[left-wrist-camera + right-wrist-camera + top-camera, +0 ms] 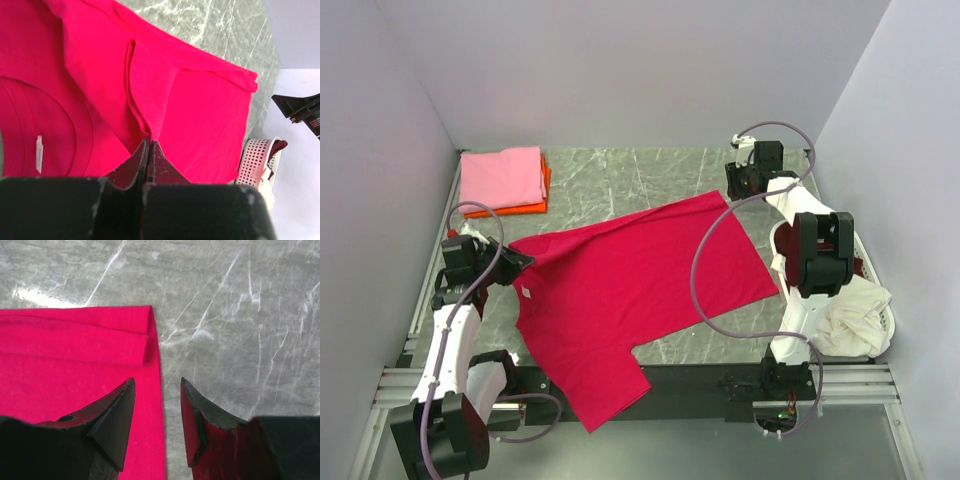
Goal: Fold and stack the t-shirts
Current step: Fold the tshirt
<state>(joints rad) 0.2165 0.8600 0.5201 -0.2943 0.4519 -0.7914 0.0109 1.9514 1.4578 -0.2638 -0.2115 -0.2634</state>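
Note:
A crimson red t-shirt (630,280) lies spread across the middle of the table, one sleeve hanging over the near edge. My left gripper (515,262) is at the shirt's left shoulder. In the left wrist view it (149,142) is shut on a pinched ridge of the red t-shirt (190,100), with the white neck label (39,152) to its left. My right gripper (745,180) hovers at the shirt's far right corner. In the right wrist view it (157,382) is open, and the hem edge of the red t-shirt (75,350) runs below the gap, untouched.
A folded pink t-shirt (502,178) lies on a folded orange one (546,188) at the back left. The white basket (882,335) at the right edge holds a crumpled cream t-shirt (850,310). Grey walls close in on three sides of the marbled table (620,180).

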